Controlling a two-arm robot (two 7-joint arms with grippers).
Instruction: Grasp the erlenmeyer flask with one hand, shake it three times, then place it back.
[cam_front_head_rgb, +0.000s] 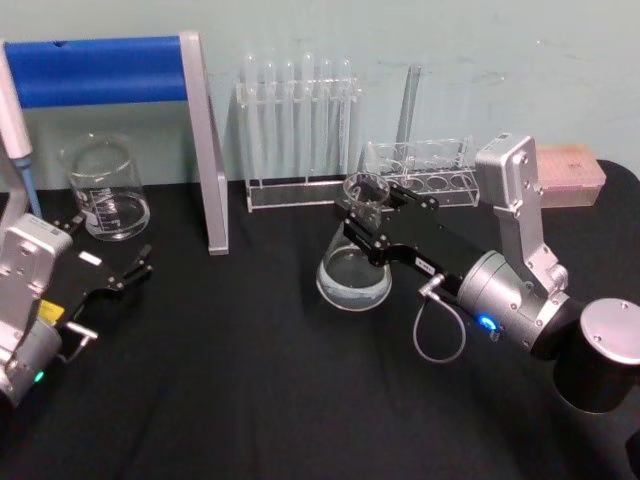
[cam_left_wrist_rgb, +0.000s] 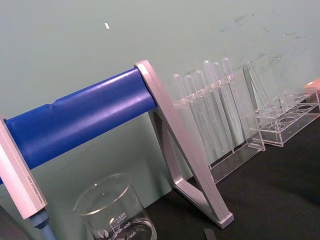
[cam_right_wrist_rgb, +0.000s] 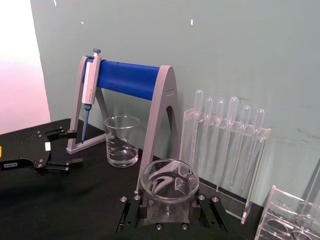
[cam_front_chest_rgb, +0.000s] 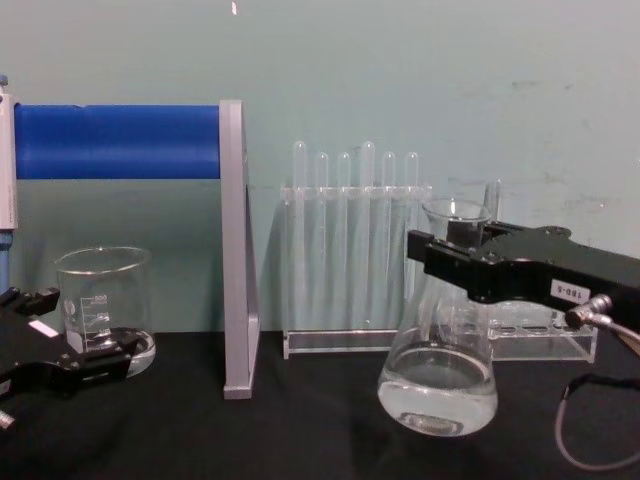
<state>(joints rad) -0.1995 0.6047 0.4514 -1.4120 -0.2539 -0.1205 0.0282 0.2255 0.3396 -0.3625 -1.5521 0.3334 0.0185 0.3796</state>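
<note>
Right of centre on the black surface (cam_front_head_rgb: 250, 400), just in front of the test-tube rack (cam_front_head_rgb: 300, 130): erlenmeyer flask (cam_front_head_rgb: 353, 275), a little clear liquid in its base. Was held at the neck by right gripper (cam_front_head_rgb: 362, 215), jaws closed on the glass from either side. Could not tell whether lifted clear or resting (base looked very close to the cloth). Judged the grasp done; counted three shakes and the set-down as left. Noted left gripper (cam_front_head_rgb: 112, 242) parked at the left near the beaker (cam_front_head_rgb: 105, 190), jaws spread, holding nothing.

black table (cam_front_head_rgb: 250, 400) | on it: beaker (cam_front_head_rgb: 105, 190); pipette stand (cam_front_head_rgb: 208, 150); tube rack (cam_front_head_rgb: 300, 195) | erlenmeyer flask (cam_front_head_rgb: 353, 278) possibly resting
</note>
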